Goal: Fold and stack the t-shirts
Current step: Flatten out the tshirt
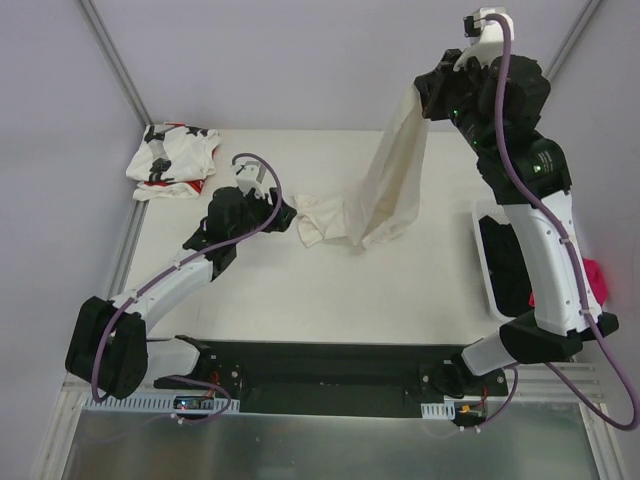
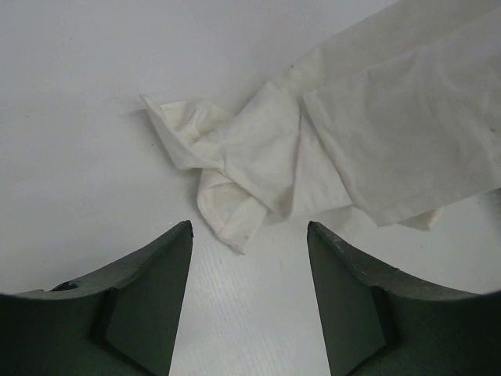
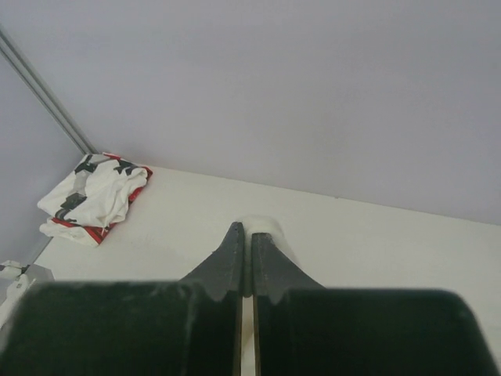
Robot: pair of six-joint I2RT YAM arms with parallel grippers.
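Right hand (image 1: 432, 92) clamped on plain cream-white cloth t-shirt (image 1: 395, 175), raised far right; shirt hangs long, narrow, lower end crumpled on white table (image 1: 300, 290). Left hand (image 2: 249, 231) fingers apart, just left of the crumple. White star-print t-shirt with red marks (image 1: 172, 160) bunched far left.

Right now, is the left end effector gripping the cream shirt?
No, the left end effector stands open, clamping nothing; the cream shirt trails on the table ahead.

The left arm (image 1: 165, 285) stretches low toward centre frame, left hand (image 1: 285, 213) with jaws parted. The right arm (image 1: 548, 250) rears up at upper right, right hand (image 1: 425, 92) pinched closed.
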